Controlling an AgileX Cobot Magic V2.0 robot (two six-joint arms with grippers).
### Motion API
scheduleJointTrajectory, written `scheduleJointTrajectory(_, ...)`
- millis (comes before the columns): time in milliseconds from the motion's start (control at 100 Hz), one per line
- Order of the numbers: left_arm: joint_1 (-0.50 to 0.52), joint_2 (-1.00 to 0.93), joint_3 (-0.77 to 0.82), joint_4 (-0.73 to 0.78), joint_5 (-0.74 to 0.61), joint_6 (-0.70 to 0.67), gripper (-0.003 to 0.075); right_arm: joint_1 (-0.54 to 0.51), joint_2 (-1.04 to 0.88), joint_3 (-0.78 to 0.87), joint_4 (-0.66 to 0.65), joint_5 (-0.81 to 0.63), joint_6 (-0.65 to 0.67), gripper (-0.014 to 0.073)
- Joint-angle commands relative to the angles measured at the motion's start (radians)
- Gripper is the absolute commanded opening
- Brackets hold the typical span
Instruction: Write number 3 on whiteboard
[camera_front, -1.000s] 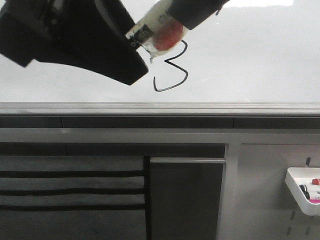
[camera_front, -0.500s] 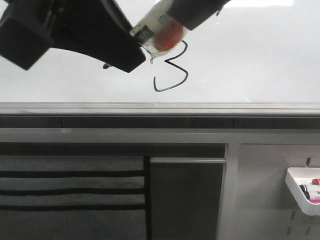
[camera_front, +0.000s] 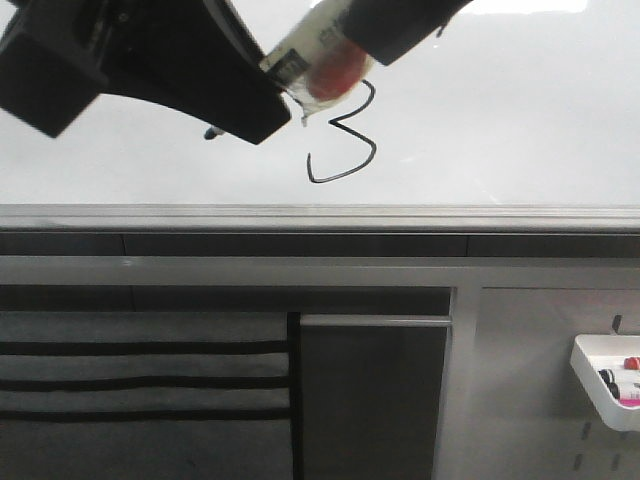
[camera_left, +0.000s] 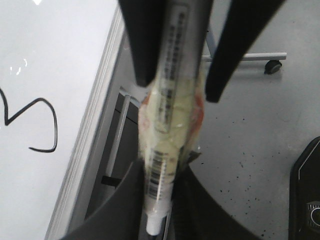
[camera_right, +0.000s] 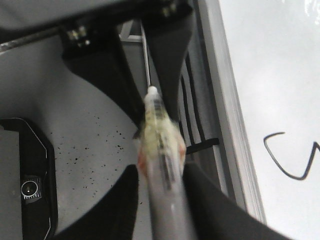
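a: where is the number 3 (camera_front: 343, 135) to be found, and is it finished?

b: it is seen drawn in thin black line on the whiteboard (camera_front: 500, 120), toward the middle, above the grey edge rail (camera_front: 320, 215). both bows and the small hook at the lower left are closed off, so the digit is judged complete.

a: and the marker (camera_front: 315, 60)?

b: it is held up in front of the board, just left of and above the digit, with both arms on it. in the left wrist view the left gripper (camera_left: 175, 75) is seen clamped on the marker barrel (camera_left: 172, 125); in the right wrist view the right gripper (camera_right: 160, 185) is closed round the barrel (camera_right: 160, 145) at the other end, the tip pointing toward the left gripper.

a: how is the marker expected to handle?

b: it is judged light and stiff. the barrel is wrapped in clear tape over something orange, which thickens it; a hold there is likely firmer than on the smooth plastic. the tip should be kept off the board, since fresh ink is probably smeared easily.

a: anything else in view?

b: a white tray (camera_front: 605, 385) with markers, low on the right.
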Motion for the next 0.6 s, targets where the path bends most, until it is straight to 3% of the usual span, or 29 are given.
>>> scheduleJointTrajectory(0,0.040,-0.020,-0.037,-0.026,-0.072,-0.047,-0.0018,-0.035,-0.032,-0.024,0.008,-0.046,0.040,0.0248)
scheduleJointTrajectory(150,0.160,-0.017,-0.037,-0.026,-0.094,-0.111,-0.0018,-0.151,-0.093,-0.024,0.008,-0.052,0.129,0.0249)
scheduleJointTrajectory(360,0.406,0.005,-0.037,-0.035,-0.125,-0.235,-0.0018,-0.351,-0.183,-0.024,0.008,-0.039,0.267,0.0247)
scheduleJointTrajectory(590,0.604,0.097,-0.037,-0.240,-0.215,-0.272,-0.0018,-0.388,-0.194,-0.024,0.008,0.011,0.270,0.0247)
